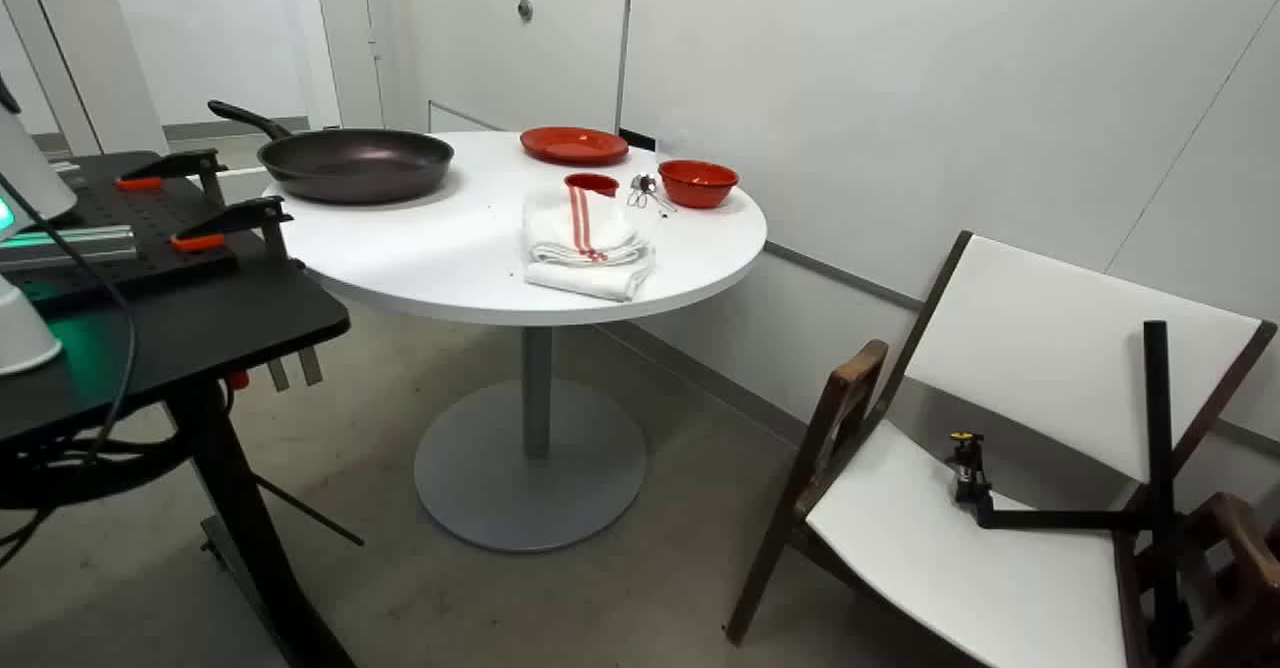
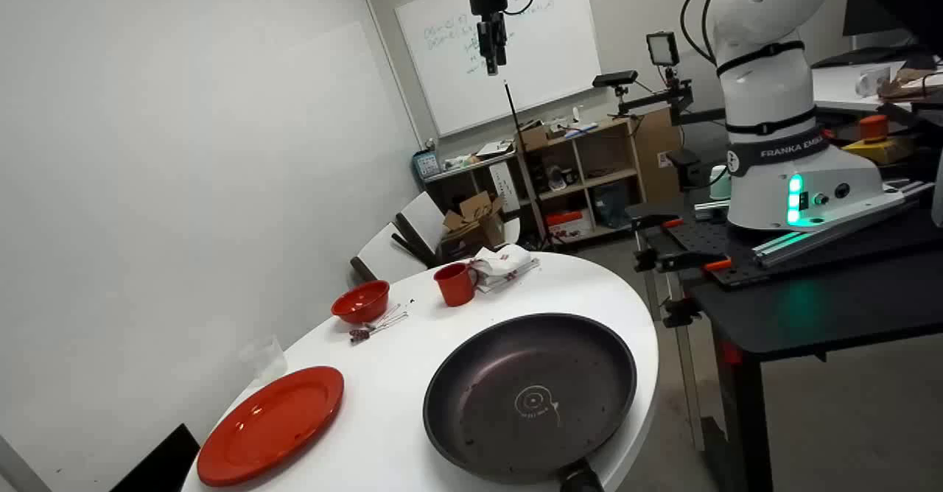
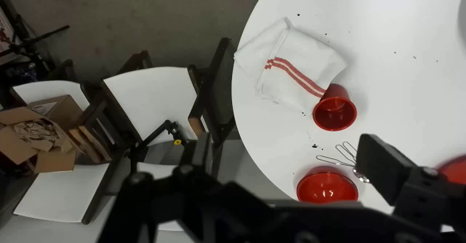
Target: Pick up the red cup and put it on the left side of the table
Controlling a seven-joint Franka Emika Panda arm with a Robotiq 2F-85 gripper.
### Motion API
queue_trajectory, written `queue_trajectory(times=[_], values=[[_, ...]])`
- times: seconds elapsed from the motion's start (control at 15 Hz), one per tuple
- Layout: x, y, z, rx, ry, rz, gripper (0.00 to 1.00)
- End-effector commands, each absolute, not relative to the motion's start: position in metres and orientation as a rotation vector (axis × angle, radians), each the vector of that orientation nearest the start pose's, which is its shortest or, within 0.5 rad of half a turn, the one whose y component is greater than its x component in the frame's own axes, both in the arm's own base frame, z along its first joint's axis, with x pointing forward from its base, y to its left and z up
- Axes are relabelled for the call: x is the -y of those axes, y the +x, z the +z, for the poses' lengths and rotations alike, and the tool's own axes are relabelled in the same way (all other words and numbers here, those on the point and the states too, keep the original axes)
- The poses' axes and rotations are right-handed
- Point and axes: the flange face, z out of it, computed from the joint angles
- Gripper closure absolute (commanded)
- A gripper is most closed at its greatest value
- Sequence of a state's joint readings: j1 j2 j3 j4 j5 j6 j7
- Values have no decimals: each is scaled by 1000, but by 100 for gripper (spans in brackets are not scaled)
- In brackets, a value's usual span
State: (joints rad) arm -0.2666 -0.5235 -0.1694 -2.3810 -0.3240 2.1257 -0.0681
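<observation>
With the gripper (image 2: 496,66) spread wide and empty, the red cup (image 2: 455,286) is seen beside a cloth (image 3: 295,64) near the table (image 1: 430,238) edge.

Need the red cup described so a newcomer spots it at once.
Start at the round white table and find the folded white cloth with red stripes. The red cup stands right beside that cloth. Unlike the wider red bowl and flat red plate, it is a narrow upright cylinder.
</observation>
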Motion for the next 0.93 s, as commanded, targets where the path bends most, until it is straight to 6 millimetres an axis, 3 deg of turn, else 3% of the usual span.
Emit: queue_trajectory(times=[0.0,0.4,0.67,0.87], values=[[198,372,537,-376,-3371,-352,0],[199,374,536,-369,-3369,-352,0],[198,401,513,-265,-3357,-344,0],[189,435,487,-114,-3344,-352,0]])
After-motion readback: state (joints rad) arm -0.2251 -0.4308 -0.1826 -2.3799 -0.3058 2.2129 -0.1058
